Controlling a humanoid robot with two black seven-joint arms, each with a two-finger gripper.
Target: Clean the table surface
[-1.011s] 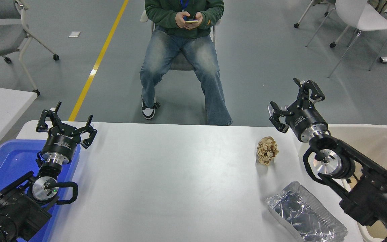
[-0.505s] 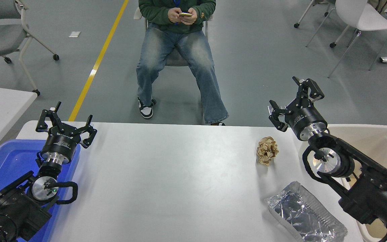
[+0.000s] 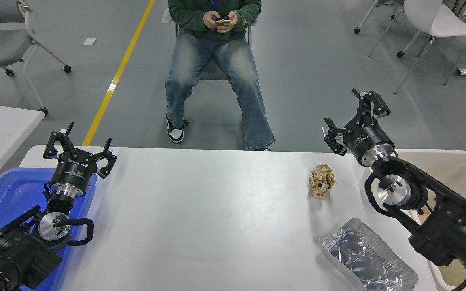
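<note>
Worktop [image 3: 200, 218]: the task's thing, a large white-grey slightly glossy top with rounded far corners, filling the lower half of the frame from left of centre to the right.

Person [image 3: 214, 60]: seated on a chair beyond the worktop's far edge, top centre; green top, blue jeans, both hands on a phone [image 3: 223, 21].

Blue tray [image 3: 2, 210]: lower left, at the worktop's left end, lying under my left arm.

Cream bin [image 3: 459, 169]: right edge of the frame, beside the worktop's right end, partly covered by my right arm.

My right gripper [image 3: 354, 117]: upper right of the frame, raised past the worktop's far right corner; jaws spread apart, grasping nothing.

My left gripper [image 3: 79, 151]: left of the frame, parked over the tray's far end at the worktop's far left corner; jaws spread apart, grasping nothing.

Foil container [image 3: 368, 256]: crinkled silver, shallow, set at an angle on the worktop at lower right, near the bottom edge.

Crumpled brown paper ball [image 3: 321, 181]: on the worktop at right of centre, between the foil container and the far edge, apart from both, and below and left of my right gripper.
</note>
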